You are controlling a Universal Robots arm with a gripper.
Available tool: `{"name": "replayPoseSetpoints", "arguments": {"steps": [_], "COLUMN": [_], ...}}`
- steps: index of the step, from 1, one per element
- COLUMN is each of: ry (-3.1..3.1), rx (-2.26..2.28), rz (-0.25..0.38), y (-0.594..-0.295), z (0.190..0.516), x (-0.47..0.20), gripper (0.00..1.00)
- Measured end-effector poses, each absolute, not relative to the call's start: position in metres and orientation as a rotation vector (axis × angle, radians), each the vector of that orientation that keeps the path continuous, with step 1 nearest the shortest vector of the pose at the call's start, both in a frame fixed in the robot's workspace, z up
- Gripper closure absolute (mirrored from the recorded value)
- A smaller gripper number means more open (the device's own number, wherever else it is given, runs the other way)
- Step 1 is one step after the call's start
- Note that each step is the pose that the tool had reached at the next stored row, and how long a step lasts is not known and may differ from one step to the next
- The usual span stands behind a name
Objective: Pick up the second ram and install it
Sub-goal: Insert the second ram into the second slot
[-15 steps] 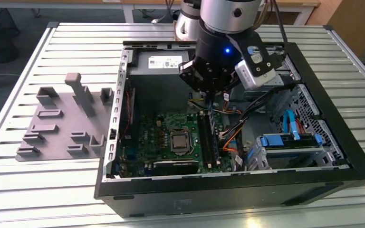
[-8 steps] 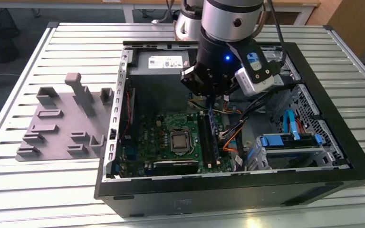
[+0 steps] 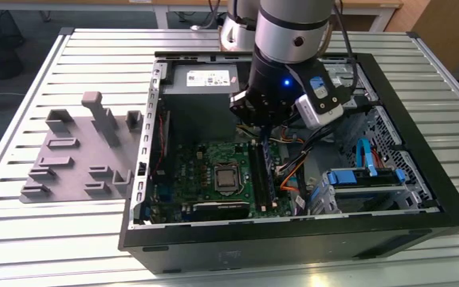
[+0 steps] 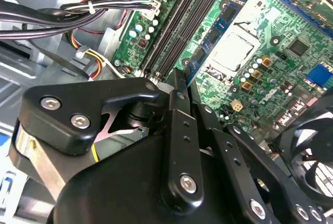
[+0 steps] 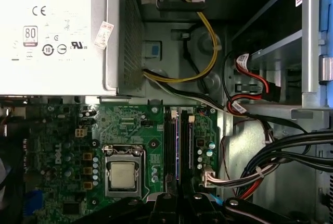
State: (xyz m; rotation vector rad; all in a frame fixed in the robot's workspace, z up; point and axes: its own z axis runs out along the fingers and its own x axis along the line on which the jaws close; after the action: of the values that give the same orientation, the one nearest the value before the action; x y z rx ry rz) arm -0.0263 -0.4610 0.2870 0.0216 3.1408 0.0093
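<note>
Open computer case (image 3: 293, 234) lying on the slatted worktop (image 3: 62, 236), arm reaching down into it from the upper middle of the exterior view. Gripper (image 3: 263, 122) hanging low over the memory slots (image 3: 265, 173), just right of the processor socket (image 3: 226, 177) on the green motherboard (image 3: 201, 161).

In the second wrist view, jaws drawn narrow, tips (image 4: 179, 78) nearly together at the near end of the second ram (image 4: 212, 35). Blue-green stick with black chips running toward the upper right of that frame, between the dark slots and the socket. Cannot tell whether actually pinched or only touched, nor whether fully seated.

In the first wrist view, gripper (image 5: 179, 203) at the bottom middle, in line with the two slots above it. Silver power supply (image 5: 52, 31) at upper left, bundled cables (image 5: 281, 156) at lower right.

Grey tray (image 3: 78, 156) with upright posts resting on the worktop at the left of the exterior view, apart from the case.
</note>
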Motion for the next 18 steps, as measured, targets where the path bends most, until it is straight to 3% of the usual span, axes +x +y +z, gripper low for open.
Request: {"name": "replayPoseSetpoints", "arguments": {"steps": [18], "ry": [3.143], "rx": [0.025], "rz": [0.009], "y": [-0.461], "z": [0.267], "x": [-0.027], "gripper": [0.86]}}
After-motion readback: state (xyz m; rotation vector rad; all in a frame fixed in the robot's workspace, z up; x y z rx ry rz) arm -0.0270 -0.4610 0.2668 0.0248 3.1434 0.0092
